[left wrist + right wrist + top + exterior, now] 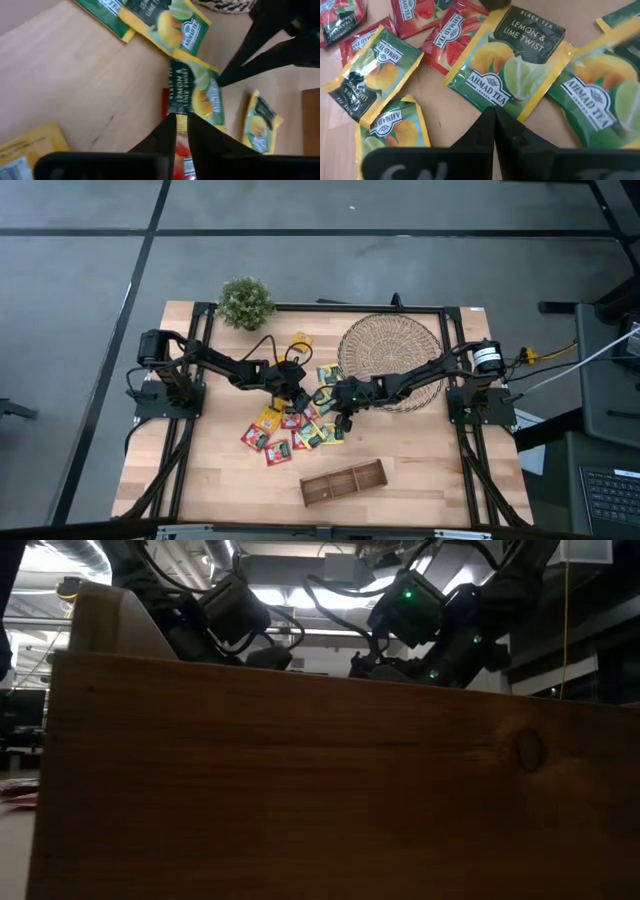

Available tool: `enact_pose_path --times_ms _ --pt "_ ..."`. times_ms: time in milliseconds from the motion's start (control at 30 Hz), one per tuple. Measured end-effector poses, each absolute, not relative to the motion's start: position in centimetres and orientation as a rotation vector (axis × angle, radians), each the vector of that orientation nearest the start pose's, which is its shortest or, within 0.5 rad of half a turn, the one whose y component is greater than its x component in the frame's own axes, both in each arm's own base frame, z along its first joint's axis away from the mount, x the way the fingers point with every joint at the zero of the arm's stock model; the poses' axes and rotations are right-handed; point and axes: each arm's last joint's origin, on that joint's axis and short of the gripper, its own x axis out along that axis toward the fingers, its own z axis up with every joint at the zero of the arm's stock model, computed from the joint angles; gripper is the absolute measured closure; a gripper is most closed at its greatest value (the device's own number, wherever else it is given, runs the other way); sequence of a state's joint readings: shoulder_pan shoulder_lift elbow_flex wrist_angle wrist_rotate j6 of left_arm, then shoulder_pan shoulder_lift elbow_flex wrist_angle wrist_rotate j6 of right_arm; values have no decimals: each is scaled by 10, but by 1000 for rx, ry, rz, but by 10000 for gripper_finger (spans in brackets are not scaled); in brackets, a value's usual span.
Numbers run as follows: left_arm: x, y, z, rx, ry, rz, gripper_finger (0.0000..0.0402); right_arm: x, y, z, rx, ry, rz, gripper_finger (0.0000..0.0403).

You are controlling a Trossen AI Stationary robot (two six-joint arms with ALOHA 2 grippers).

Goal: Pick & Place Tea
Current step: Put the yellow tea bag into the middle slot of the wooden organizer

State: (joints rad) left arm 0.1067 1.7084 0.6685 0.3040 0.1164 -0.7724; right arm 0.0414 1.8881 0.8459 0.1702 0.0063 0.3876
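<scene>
Tea sachets (290, 430) lay scattered at the surface's (420, 470) centre, between the arms, none visibly in the wooden tray (345, 482) at six o'clock or on the woven mat (390, 350) at one o'clock, so the sorting looked barely begun. The left gripper (181, 131) hovered over a lemon-lime sachet (194, 92), its fingers parted only a sliver, tips near the wrapper's edge, nothing clearly held. The right gripper (494, 122) had its fingers pressed together, empty, above another lemon sachet (507, 62).
</scene>
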Motion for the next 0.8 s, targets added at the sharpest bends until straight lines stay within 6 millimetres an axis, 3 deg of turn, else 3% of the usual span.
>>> enact_pose_path --times_ms 300,567,800 --pt "302 34 120 -860 710 230 304 343 14 101 321 827 -118 395" --pt "300 55 132 -830 662 218 302 342 13 101 321 828 -119 399" --pt "297 54 132 -861 717 207 302 342 13 100 323 826 -121 391"
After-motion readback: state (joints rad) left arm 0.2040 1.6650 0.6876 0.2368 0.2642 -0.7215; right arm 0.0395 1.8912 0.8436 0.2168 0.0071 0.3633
